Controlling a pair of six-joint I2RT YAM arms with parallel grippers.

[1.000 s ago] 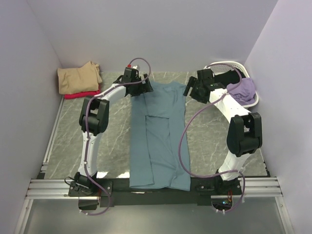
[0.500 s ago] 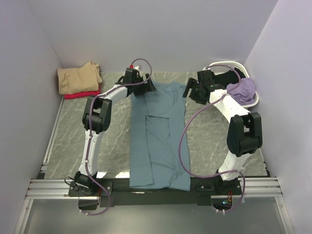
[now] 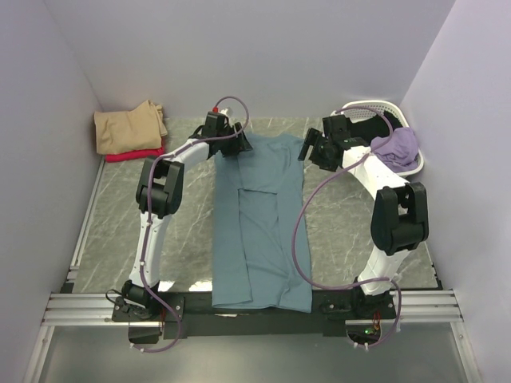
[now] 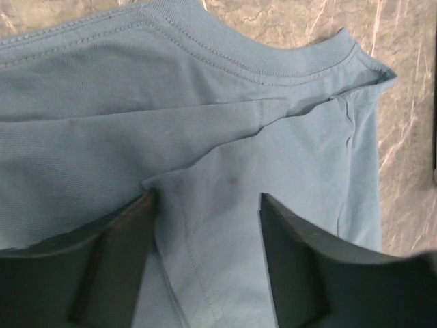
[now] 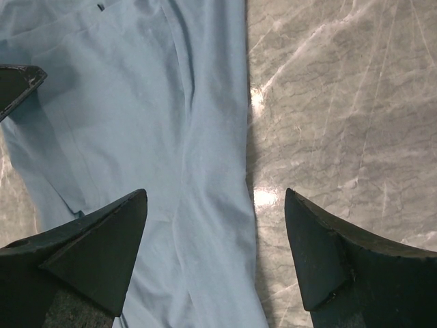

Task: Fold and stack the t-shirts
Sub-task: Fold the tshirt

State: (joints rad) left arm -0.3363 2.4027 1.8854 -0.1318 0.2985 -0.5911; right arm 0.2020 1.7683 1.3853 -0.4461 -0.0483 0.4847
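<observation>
The teal-blue t-shirt (image 3: pixel 259 223) lies lengthwise down the middle of the table, its sides folded in, neck at the far end. My left gripper (image 3: pixel 243 145) is open over its far left corner; the left wrist view shows the collar (image 4: pixel 273 61) and a folded sleeve layer between the fingers (image 4: pixel 293 260). My right gripper (image 3: pixel 306 149) is open over the shirt's far right edge (image 5: pixel 205 171), straddling cloth and table. A folded tan shirt (image 3: pixel 128 128) lies on a red one (image 3: pixel 132 155) at the far left. A lilac shirt (image 3: pixel 398 148) sits in the basket.
A white lattice basket (image 3: pixel 375 112) stands at the far right corner by the wall. Grey marble tabletop (image 3: pixel 351 231) shows on both sides of the shirt. Walls close in on the left, back and right. Purple cables hang from both arms.
The left gripper has shifted slightly right and farther onto the shirt's neck corner. The right gripper has barely moved. The shirt lies as before.
</observation>
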